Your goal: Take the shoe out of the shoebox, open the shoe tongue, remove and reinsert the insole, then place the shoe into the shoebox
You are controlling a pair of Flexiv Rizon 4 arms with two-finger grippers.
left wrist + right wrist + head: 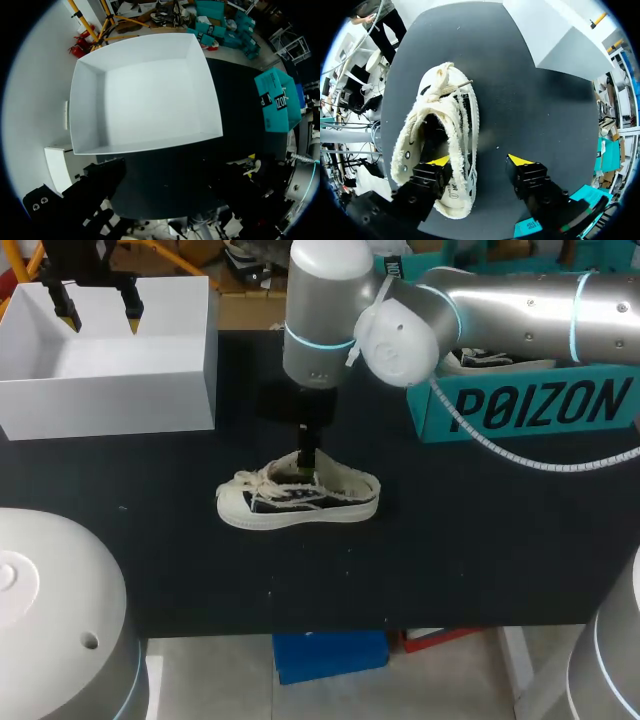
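Hanging straight above the shoe [437, 125], the right pincer [480, 161] stands open: one yellow-tipped finger [439, 161] dips inside the shoe's opening, and the other hangs outside its side wall, over the black table [535, 110]. The shoe sits upright on its sole. It is cream canvas with frayed edges, loose cream laces and a dark side panel. Well behind the shoe, off toward its toe end, the left pincer [98, 310] hangs open over the white shoebox [110, 405].

Black tabletop [450, 560]; teal box [530, 405] at its far right edge (a sneaker [488, 360] lies inside, partly hidden).
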